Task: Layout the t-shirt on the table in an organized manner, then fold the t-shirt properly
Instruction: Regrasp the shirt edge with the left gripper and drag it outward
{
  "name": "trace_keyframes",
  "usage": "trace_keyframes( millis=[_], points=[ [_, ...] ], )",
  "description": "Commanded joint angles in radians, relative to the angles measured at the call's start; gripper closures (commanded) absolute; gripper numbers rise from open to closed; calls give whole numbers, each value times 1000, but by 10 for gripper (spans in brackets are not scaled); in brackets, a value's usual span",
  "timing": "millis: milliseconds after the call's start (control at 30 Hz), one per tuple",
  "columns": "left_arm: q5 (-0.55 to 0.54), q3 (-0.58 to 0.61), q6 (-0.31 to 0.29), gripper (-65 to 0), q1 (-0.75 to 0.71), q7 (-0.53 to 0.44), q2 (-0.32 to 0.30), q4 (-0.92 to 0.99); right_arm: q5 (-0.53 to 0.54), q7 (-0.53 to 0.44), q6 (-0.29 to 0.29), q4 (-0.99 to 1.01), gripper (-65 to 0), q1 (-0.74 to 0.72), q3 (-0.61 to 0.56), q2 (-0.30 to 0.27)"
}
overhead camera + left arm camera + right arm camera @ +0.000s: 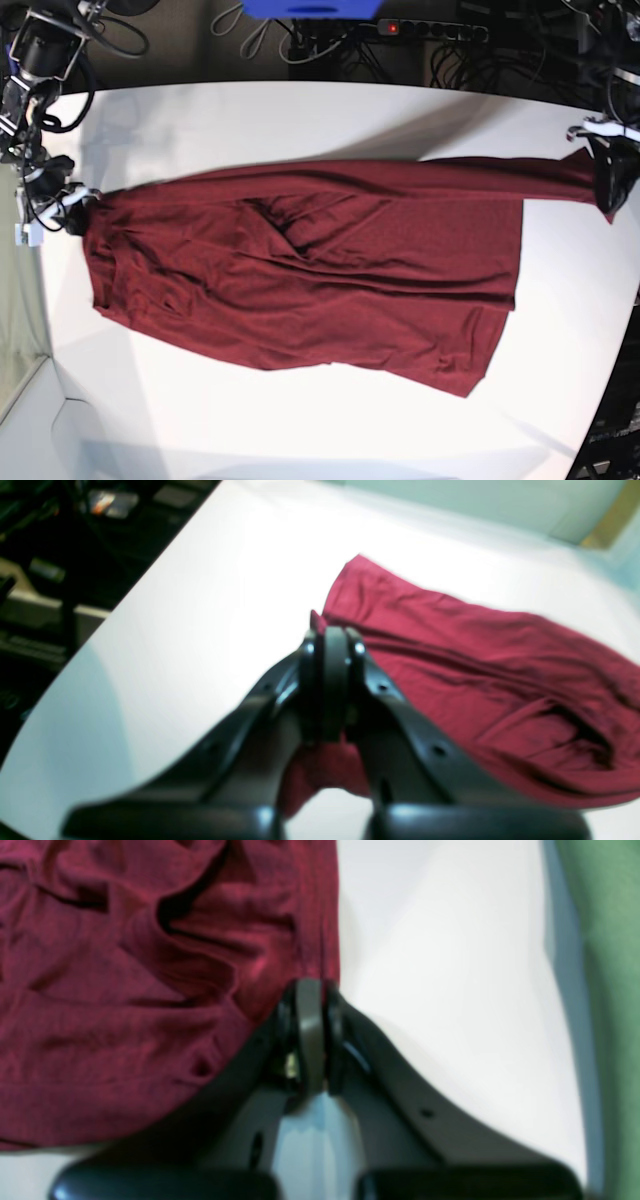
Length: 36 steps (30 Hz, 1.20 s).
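Note:
The dark maroon t-shirt (300,270) lies stretched across the white table (300,120) in the base view, wrinkled through its middle. At the right edge of that view my left gripper (606,180) is shut on a corner of the t-shirt. In the left wrist view the left gripper (332,640) pinches the t-shirt (475,670), which spreads away to the right. At the left edge of the base view my right gripper (72,212) is shut on the opposite corner. The right wrist view shows the right gripper (310,995) clamped on the edge of the t-shirt (125,1015).
Cables and a power strip (430,30) lie beyond the table's far edge. A blue object (310,8) sits at the top centre. In the left wrist view, dark equipment (75,555) stands off the table's side. A green surface (610,990) borders the table in the right wrist view.

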<state>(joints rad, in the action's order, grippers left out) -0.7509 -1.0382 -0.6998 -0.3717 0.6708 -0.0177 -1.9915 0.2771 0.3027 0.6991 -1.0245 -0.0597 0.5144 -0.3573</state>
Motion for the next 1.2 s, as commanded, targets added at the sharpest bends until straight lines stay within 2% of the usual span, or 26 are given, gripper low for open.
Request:
trace_keyframes(
  millis=[0,100,267,500,600,700,800,1067,1167],
  points=[
    [-46,-4,2,-3,-5,-29,-23,-15,20,-26,-1,-15,0,-13,5,-23],
    [-117,-1,2,-3,1,-1,-47,-16,20,-26,-1,-15,0,-13,5,-23],
    [-223,-4,2,-3,-3,174,-74,-15,20,-26,-1,-15,0,-13,5,-23],
    [-284,2,2,-3,-65,366,-72,-12,20,-24,-1,-15,0,-13,5,-23],
    [-266,2,2,-3,-68,459,-78,-9,20,-24,-1,-15,0,-13,5,-23],
    [-192,2,2,-3,-68,516,-80,-2,20,-24,-1,-15,0,-16,5,-10],
    [-69,29,2,-3,-60,541,-80,-2,20,-24,-1,-15,0,-18,5,-4],
    [225,333,2,-3,-69,531,-175,-4,20,-24,-1,-15,0,-19,5,-3],
    [310,404,2,-3,-83,491,-212,-12,20,-26,-1,-15,0,-19,5,-6]
  ],
)
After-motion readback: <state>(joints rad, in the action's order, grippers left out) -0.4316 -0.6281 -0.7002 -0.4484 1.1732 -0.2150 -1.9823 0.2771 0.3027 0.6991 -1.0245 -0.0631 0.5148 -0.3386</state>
